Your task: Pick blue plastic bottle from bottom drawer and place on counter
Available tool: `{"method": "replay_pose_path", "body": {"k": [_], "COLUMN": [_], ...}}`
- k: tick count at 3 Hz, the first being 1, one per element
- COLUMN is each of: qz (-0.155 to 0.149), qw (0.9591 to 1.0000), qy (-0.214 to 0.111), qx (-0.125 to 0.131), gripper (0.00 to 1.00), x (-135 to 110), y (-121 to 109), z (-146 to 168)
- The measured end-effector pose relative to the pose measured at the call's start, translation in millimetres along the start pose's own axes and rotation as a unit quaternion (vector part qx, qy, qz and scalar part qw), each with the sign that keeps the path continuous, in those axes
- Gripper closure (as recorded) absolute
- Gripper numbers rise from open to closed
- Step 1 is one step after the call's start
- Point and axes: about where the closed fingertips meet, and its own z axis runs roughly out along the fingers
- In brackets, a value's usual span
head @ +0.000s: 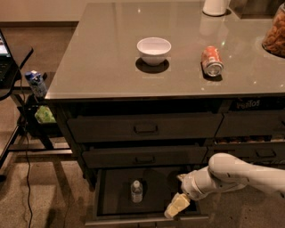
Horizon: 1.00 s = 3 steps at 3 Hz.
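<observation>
The blue plastic bottle [136,191], small and clear with a white cap, stands upright in the open bottom drawer [109,200], left of the drawer's middle. My gripper [177,205] hangs over the drawer's front right part, on a white arm reaching in from the right. It is a bottle's height or so to the right of the bottle and not touching it. The glossy grey counter [102,58] tops the cabinet above.
A white bowl [153,50] and a red soda can [212,61] lying on its side are on the counter. A white container [215,6] and a snack jar [275,33] are at its back right. The two upper drawers are closed. A black side table [13,67] with a blue-capped bottle [35,83] stands at the left.
</observation>
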Motion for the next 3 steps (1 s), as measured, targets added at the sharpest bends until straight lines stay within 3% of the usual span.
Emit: {"method": "replay_pose_path", "body": {"k": [1,2,3], "qz": [0.015,0.033,0.033], "qw": [0.9994,0.9977,0.9977], "qy": [-0.029,-0.059,-0.059], "qx": [0.011,0.006,0.006], "gripper": [0.0,0.0,0.0], "x": [11,19,19], "y": [-27,-52,-52], "z": [27,64,64]}}
